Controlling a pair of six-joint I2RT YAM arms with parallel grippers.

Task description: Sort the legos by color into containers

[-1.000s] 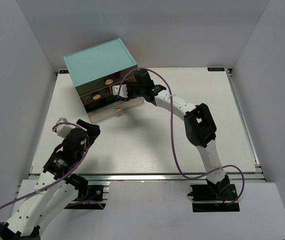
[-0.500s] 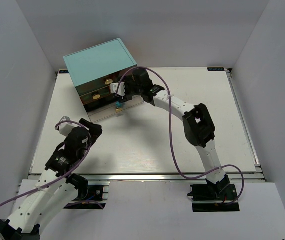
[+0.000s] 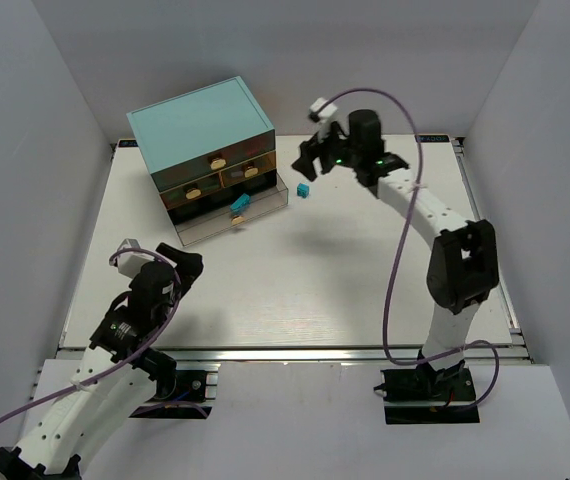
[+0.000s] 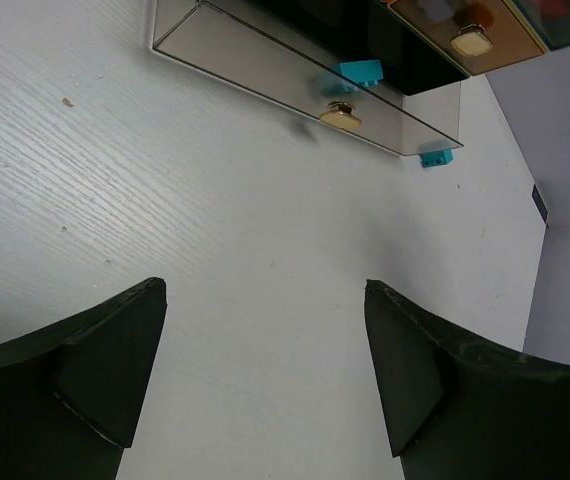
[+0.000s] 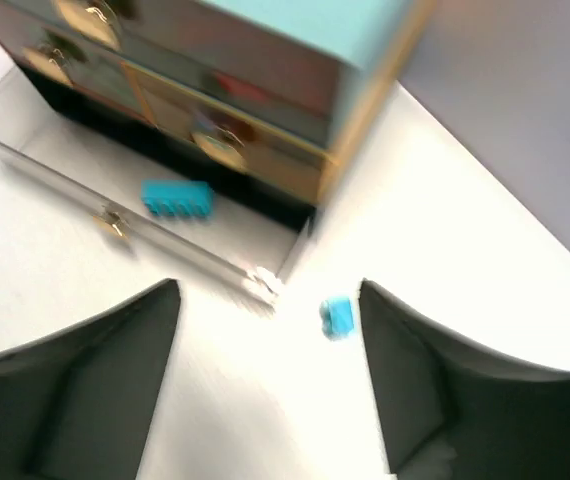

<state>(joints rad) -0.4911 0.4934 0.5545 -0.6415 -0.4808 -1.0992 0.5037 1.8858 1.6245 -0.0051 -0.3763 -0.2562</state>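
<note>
My right wrist view is blurred; the cabinet point(image 5: 350, 22) runs off its top edge, and I can't tell what the upper drawers point(image 5: 255, 105) hold.

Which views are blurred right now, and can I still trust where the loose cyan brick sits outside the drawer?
Right wrist view: blurred throughout, with the loose cyan brick and the open drawer soft-edged. Left wrist view: sharp, that brick is crisp just past the drawer's corner. Top view: sharp and evenly lit, with soft shadows and no glare; judge the position from this one.
</note>
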